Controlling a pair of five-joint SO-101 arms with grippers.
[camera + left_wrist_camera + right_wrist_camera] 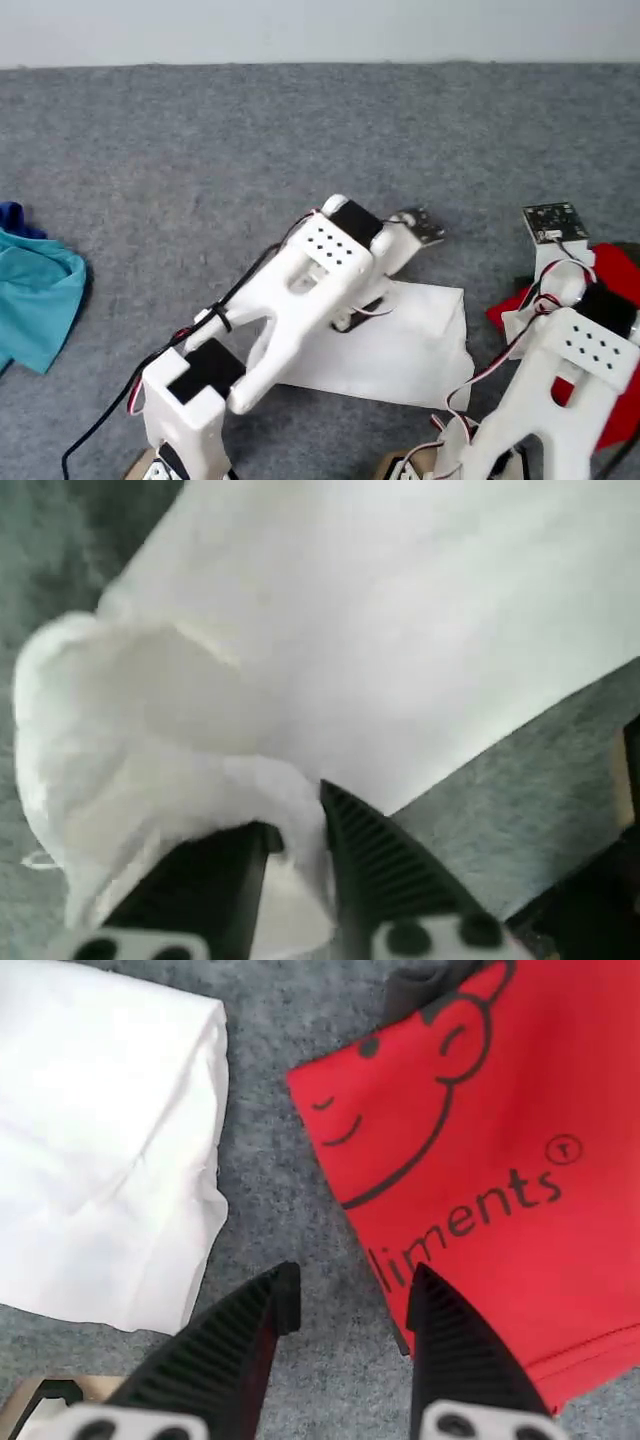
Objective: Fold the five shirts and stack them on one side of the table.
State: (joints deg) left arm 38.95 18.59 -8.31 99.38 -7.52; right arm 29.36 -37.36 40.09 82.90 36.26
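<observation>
white fabric shirt (410,345), part-folded: left claw (297,832) clamped on bunched edge; best lift w/ even tension, lay flat. right claw (345,1305) part-open, empty, nr red printed shirt (470,1140).

The left arm (300,290) covers a big part of the flat white cloth shirt (425,345). The right arm (560,390) hides most of the red cloth shirt (622,268), which also runs off the picture's side. The teal cloth shirt (38,295) is cut off too, and a bit of dark blue cloth (12,218) peeks out behind it. Up close, the white shirt looks blurry. A dark grey thing (415,985) by the red shirt is cut off; I cannot tell what it is.
</observation>
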